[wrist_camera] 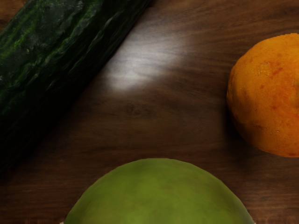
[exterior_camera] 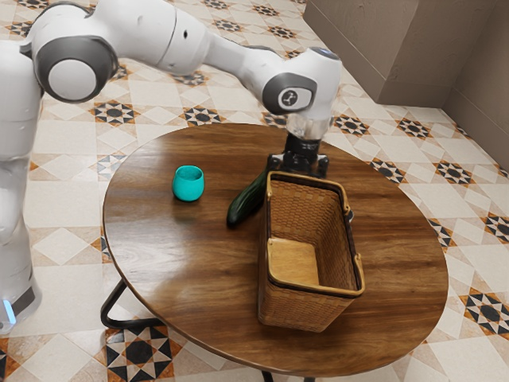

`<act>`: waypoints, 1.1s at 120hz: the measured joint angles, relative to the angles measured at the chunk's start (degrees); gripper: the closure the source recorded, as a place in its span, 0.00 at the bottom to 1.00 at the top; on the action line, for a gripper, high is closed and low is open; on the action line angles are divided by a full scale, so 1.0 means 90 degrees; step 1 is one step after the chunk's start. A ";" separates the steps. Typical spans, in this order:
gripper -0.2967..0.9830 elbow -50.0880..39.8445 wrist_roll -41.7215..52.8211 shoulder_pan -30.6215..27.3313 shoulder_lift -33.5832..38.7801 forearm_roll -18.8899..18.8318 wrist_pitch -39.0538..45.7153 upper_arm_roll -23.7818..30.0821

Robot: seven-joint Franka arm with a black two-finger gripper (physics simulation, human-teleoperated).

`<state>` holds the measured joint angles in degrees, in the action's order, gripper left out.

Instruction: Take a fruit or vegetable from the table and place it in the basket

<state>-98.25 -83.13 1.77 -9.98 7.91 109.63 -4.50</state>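
Gripper (exterior_camera: 299, 165) upper right of centre, green fruit (wrist_camera: 159, 193) right under it, can't tell if it's gripped; basket (exterior_camera: 301, 311) drop's left, seemingly.

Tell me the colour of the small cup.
Turquoise; the cup shows best in the exterior view.

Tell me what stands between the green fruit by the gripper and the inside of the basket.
The wall of the basket nearest the gripper: the green fruit would likely need lifting over its rim. The cucumber lies beside the basket, apparently off that path; whether the orange is in the way, I can't tell.
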 joint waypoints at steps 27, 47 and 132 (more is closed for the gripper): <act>0.47 0.2222 -0.0241 -0.0029 0.0369 -0.0575 -0.2171 0.0100; 0.48 0.2728 -0.0453 0.0767 0.0124 -0.0820 -0.2915 0.0801; 0.24 0.2703 0.1093 0.1276 0.0799 -0.1364 -0.2948 -0.0217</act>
<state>-73.92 -73.29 13.25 -2.79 -4.37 83.10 -6.45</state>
